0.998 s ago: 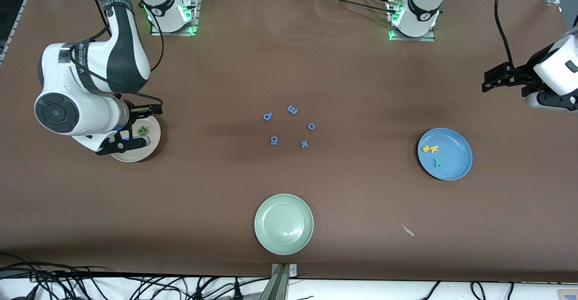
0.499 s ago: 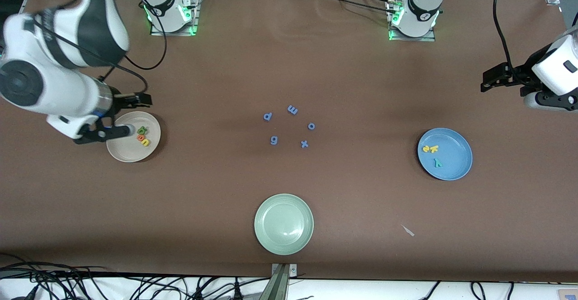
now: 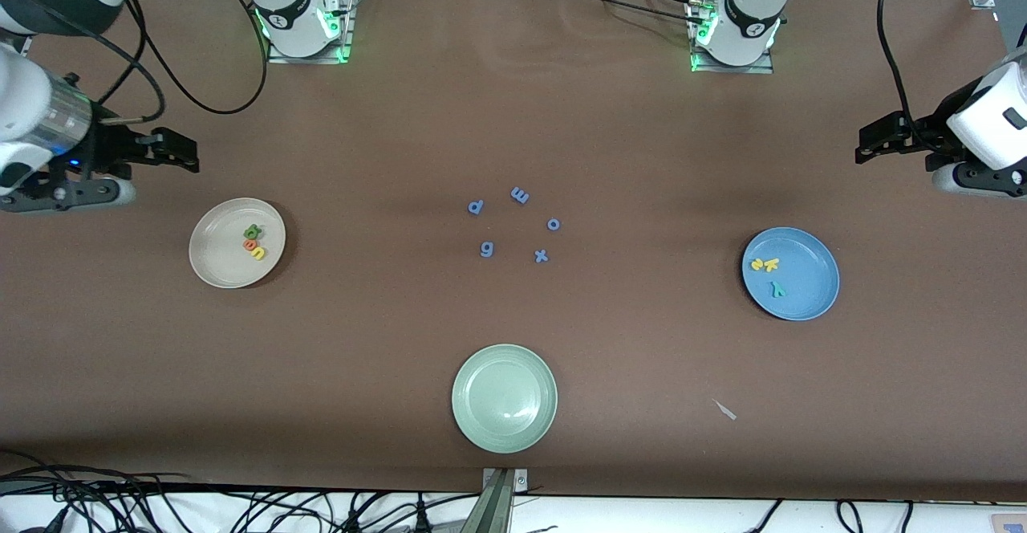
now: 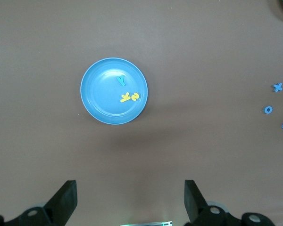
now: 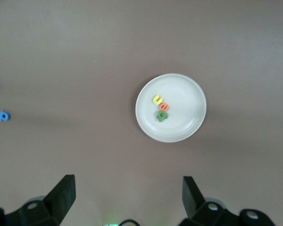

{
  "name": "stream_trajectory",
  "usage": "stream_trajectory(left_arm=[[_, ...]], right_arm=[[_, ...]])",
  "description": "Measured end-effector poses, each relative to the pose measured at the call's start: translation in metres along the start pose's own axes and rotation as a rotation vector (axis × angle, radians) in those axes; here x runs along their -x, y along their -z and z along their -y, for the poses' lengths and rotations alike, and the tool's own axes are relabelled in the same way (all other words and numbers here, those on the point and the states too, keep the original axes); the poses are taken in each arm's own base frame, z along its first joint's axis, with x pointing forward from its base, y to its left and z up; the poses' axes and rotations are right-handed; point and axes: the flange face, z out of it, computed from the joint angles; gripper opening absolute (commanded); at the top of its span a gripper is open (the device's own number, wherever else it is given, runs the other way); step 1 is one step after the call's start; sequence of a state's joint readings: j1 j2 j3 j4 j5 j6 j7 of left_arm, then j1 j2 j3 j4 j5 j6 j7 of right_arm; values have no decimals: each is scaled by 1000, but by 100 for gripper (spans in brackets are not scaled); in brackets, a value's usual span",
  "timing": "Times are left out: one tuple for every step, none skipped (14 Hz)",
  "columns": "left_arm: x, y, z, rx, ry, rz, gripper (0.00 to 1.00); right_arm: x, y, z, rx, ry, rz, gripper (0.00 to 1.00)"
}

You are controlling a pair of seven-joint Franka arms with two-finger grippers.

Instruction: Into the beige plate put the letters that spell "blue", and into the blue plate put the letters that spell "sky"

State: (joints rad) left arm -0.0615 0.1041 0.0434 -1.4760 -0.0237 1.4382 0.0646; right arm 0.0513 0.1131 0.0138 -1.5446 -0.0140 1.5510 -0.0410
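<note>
While the beige plate (image 3: 237,242), toward the right arm's end of the table, holds a touching cluster of green, orange and yellow letters (image 3: 254,242), the blue plate (image 3: 790,273) toward the left arm's end holds two yellow letters (image 3: 765,264) and a teal y (image 3: 777,289). Pale green plate (image 3: 504,397), nearest the front camera, holds nothing. Blue letters (image 3: 514,224) lie mid-table. Right gripper (image 3: 148,165) and left gripper (image 3: 891,150) hover open, empty, over bare table.
</note>
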Motion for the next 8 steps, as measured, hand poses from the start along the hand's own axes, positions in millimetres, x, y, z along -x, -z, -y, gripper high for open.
stream_trajectory(left_arm=[[0,0,0,0,0,0,100],[0,0,0,0,0,0,100],[0,0,0,0,0,0,100],[0,0,0,0,0,0,100],[0,0,0,0,0,0,100],[0,0,0,0,0,0,100],[0,0,0,0,0,0,100],[0,0,0,0,0,0,100]], right_arm=[[2,6,-9,-1,-16,-19,100],[5,10,-17,-2,-30,-30,100],[7,13,-22,-2,-38,-35,100],[8,14,-24,-2,-41,-37,100],[9,14,-24,-2,-41,-41,100],[9,15,-23,-2,-41,-51,100],[8,15,-24,-1,-43,-58,100],[8,15,-26,-1,-47,-62,100]])
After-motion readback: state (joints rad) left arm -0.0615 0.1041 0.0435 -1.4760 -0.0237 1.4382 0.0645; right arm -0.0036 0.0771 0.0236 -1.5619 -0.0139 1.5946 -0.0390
